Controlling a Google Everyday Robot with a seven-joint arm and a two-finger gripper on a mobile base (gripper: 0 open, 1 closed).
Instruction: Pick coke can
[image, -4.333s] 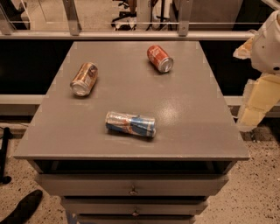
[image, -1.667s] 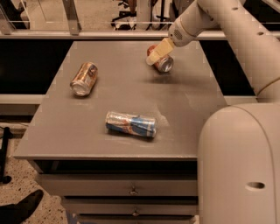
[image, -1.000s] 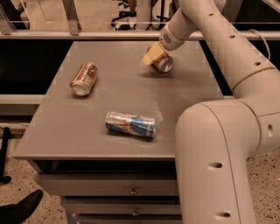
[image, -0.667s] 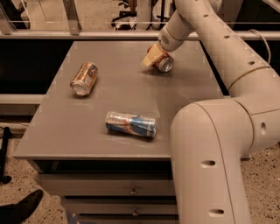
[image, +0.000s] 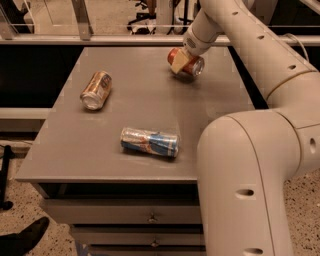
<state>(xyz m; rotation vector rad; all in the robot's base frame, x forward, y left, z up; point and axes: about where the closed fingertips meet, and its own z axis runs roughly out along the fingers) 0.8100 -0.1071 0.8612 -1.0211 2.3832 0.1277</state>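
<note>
The coke can (image: 195, 66) is red with silver ends and lies on its side at the far right of the grey table (image: 135, 107). My gripper (image: 179, 62) reaches down from the right and sits right on the can, its tan tip covering the can's middle. Only the can's two ends show. The can rests on the table.
An orange-brown can (image: 96, 90) lies on its side at the left. A blue-and-silver can (image: 150, 142) lies on its side near the front edge. My arm (image: 250, 165) fills the right side of the view. Drawers (image: 150, 217) sit below the table front, and a railing runs behind the table.
The gripper came in from the right to the coke can and has stayed on it over the last second. The can has barely moved. The other cans have not moved.
</note>
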